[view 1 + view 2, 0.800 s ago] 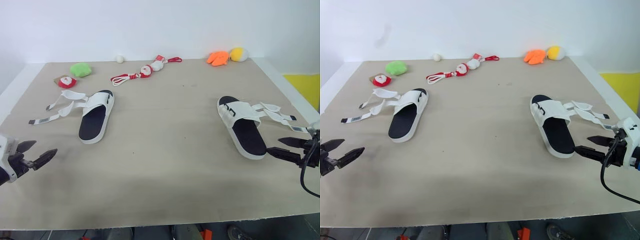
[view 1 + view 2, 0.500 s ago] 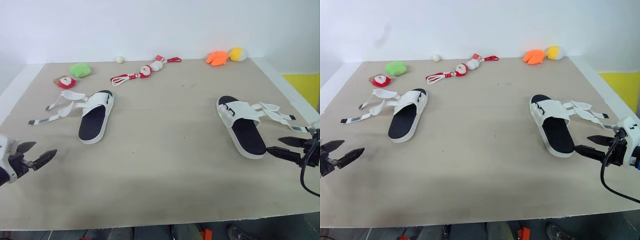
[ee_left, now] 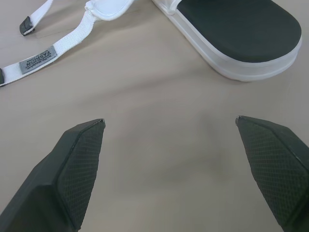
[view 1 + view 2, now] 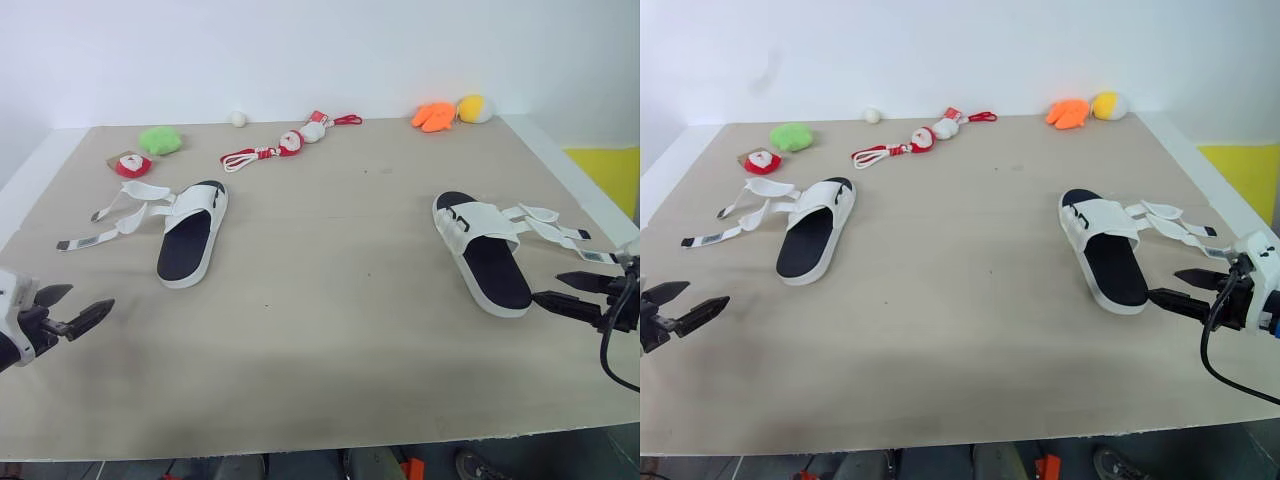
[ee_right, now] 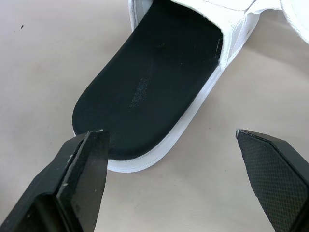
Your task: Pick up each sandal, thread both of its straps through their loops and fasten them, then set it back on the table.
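Left eye view takes in a wide beige table (image 4: pixel 330 390) with two white sandals with black footbeds lying on it, well apart from each other.

The left sandal (image 4: pixel 190 245) lies toward the table's left edge, sole down. Its two loose straps (image 4: pixel 120 215) trail flat toward that edge, unfastened. The right sandal (image 4: pixel 485 255) lies toward the right edge, and its loose straps (image 4: pixel 555 228) fan out toward that edge.

The left claw (image 4: pixel 90 297) hangs low near the front left corner, fingers spread wide and holding nothing. It is well short of the left sandal. In the left wrist view the sandal's heel end and a strap with a grey label lie ahead of the spread claw (image 3: pixel 170 120).

The right claw (image 4: pixel 548 287) sits by the right edge, fingers also parted and empty, tips just beside the right sandal's heel end. In the right wrist view the heel lies just ahead of the claw (image 5: pixel 169 131), nearer one finger; I cannot tell whether they touch.

Along the far edge lie a red and white cord (image 4: pixel 285 145), a green toy (image 4: pixel 160 139), an orange toy (image 4: pixel 435 116), a yellow toy (image 4: pixel 477 108), a small red toy (image 4: pixel 130 164) and a white ball (image 4: pixel 239 118).
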Motion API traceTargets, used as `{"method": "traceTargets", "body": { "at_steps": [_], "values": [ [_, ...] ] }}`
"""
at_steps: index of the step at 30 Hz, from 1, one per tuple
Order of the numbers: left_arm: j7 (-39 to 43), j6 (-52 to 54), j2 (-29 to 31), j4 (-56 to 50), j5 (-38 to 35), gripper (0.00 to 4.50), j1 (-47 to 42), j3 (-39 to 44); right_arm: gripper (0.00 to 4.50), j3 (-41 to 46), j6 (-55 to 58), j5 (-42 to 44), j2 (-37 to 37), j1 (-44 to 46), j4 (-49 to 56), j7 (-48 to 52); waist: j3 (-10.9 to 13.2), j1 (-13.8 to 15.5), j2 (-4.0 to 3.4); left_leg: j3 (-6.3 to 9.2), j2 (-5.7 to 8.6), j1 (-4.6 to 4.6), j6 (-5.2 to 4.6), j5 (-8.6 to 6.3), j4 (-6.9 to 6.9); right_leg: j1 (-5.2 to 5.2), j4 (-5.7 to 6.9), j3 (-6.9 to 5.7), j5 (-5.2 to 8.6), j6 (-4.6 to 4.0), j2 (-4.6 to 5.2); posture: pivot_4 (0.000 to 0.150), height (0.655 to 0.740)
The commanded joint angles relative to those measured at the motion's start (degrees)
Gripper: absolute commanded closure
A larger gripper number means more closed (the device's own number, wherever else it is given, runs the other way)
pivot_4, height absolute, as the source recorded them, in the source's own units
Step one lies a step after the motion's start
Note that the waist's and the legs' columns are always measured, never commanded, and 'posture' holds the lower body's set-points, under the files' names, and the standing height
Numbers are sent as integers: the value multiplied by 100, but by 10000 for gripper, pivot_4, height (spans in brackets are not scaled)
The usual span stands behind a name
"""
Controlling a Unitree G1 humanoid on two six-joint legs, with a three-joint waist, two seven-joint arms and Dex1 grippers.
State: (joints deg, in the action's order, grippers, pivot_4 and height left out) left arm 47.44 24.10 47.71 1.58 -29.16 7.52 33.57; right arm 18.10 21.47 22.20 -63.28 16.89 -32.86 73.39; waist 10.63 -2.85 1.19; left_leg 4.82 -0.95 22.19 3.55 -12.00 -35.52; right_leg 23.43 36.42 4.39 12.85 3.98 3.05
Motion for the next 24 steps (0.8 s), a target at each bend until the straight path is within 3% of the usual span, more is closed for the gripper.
{"method": "traceTargets", "body": {
  "at_steps": [1, 6, 11, 18, 24],
  "values": [
    [-52, -79, -29, -74, 14, 130, -129, 15, 0, 263, 369, 330, 86, 192, 201, -37, 0, 0, 0, 0, 0, 0, 0, 0, -1, 0, 0, 0, -1, 1, 0, 1500, 7400],
    [-156, 99, -450, -944, -379, 130, -727, -531, 0, 527, 2241, 1196, 463, 256, 1139, -589, -1, 9, 3, 0, 1, 5, 0, 0, -20, -5, 1, 5, -13, 11, -2, 1500, 7400],
    [-552, -19, -1575, -1852, -152, 130, -2252, -2279, 0, 1277, 4007, 1924, 1858, 767, 2065, -2992, -4, 41, 36, 11, 5, 27, 0, 1, -78, -20, 0, 7, -47, 45, -8, 1500, 7400],
    [-437, -739, -2741, -1219, 554, 130, -3608, -3818, 0, 2949, 5005, 2429, 3589, 1813, 2410, -6231, -9, 7, 33, -17, 9, 32, -8, 9, -95, -14, -16, 53, -98, 79, -17, 1500, 7400],
    [-154, -1421, -3073, -441, 853, 130, -4158, -4040, 0, 3857, 5263, 2871, 4077, 2106, 2752, -7537, -10, 12, 16, -13, -1, 36, -28, 5, -89, -7, -16, 55, -96, 75, -32, 1500, 7400]
  ]
}}
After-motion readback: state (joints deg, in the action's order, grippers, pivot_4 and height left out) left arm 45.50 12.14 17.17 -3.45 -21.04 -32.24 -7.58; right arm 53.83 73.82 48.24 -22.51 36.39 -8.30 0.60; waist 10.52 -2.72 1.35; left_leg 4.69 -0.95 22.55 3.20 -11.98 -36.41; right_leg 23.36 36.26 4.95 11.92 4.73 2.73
